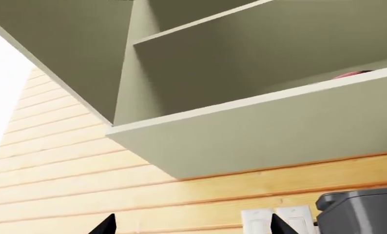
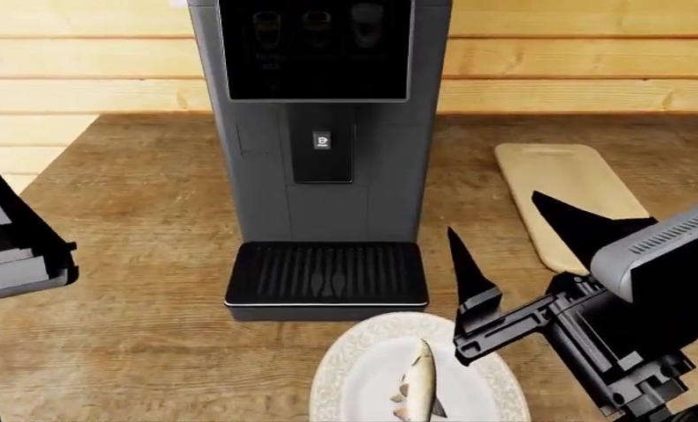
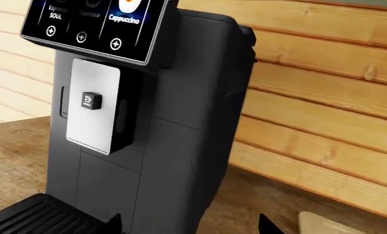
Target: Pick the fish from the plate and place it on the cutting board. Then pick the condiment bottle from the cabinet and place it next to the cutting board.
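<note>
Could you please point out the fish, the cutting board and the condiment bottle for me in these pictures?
small silvery-grey fish [image 2: 418,387]: head view, mid-body, lying on the plate.
pale light-wood rectangular cutting board [image 2: 560,189]: head view, bare upper surface.
red condiment bottle [image 1: 351,74]: left wrist view, red sliver above the cabinet shelf edge.

A tall dark-grey coffee machine [image 2: 315,149] with a glossy black touchscreen and a ribbed black drip tray [image 2: 325,274] stands at the middle of the brown wooden worktop [image 2: 138,229], backed against its rear edge. Behind it rises a wall of pale horizontal wooden planks [image 2: 560,61]. An open olive-green wall cabinet [image 1: 259,102] hangs above, with two white wall switches [image 1: 276,219] under it.
</note>
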### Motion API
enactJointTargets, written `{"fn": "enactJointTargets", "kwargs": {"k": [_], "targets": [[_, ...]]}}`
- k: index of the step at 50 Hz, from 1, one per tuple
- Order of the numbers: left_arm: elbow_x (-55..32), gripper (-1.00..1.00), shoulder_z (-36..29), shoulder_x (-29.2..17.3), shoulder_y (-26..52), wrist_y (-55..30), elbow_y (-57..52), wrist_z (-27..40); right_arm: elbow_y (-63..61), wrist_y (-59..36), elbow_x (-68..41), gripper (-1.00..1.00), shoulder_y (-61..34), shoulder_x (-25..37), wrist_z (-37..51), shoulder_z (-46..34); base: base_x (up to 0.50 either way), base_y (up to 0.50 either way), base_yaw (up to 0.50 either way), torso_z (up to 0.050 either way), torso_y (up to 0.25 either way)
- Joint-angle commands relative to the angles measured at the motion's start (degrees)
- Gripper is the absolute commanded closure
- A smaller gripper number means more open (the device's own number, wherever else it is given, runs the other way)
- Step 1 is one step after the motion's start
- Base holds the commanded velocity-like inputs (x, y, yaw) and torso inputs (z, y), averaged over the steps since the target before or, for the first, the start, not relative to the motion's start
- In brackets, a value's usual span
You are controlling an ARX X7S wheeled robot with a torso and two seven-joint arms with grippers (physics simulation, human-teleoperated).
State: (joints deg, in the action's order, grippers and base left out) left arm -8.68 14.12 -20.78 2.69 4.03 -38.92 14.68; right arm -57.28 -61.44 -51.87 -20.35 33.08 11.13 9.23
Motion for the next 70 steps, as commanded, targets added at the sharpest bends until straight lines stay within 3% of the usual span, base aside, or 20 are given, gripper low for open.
{"fn": "enactJointTargets", "kwargs": {"k": [1, 6, 10, 16, 43, 70], "targets": [[0.71, -1.0, -0.66, -0.71, -0.34, 0.5, 0.76, -0.56, 0.68, -6.84, -11.79, -1.0, -2.57, 0.53, 7.35, 2.35, 0.0, 0.0, 0.0, 0.0, 0.0], [1.06, -1.0, -1.56, -0.16, -0.41, 1.9, 2.39, -0.66, 6.53, -10.98, -41.87, -1.0, -8.49, 4.1, 28.2, 2.22, 0.0, 0.0, 0.0, 0.0, 0.0], [0.26, -1.0, -2.46, 0.34, -0.07, 2.83, 3.45, -0.96, 8.31, -8.32, -51.7, -1.0, -8.92, 5.69, 35.86, -1.72, 0.0, 0.0, 0.0, 0.0, 0.0], [-0.26, -1.0, -3.64, 0.76, 0.33, 3.83, 5.28, -1.43, 12.56, -7.19, -56.1, -1.0, -12.94, 2.06, 41.39, -10.52, 0.0, 0.0, 0.0, 0.0, 0.0], [-0.69, -1.0, -7.03, 1.65, 1.42, 5.29, 10.3, -2.25, 8.65, -0.88, -73.32, -1.0, -10.2, 8.71, 49.83, -17.72, 0.0, 0.0, 0.0, 0.0, 0.0], [-2.63, -1.0, -8.54, 2.28, -0.43, 6.79, 12.56, -2.79, 13.39, -0.02, -76.55, -1.0, -17.02, 9.99, 56.47, -27.5, 0.0, 0.0, 0.0, 0.0, 0.0]]}}
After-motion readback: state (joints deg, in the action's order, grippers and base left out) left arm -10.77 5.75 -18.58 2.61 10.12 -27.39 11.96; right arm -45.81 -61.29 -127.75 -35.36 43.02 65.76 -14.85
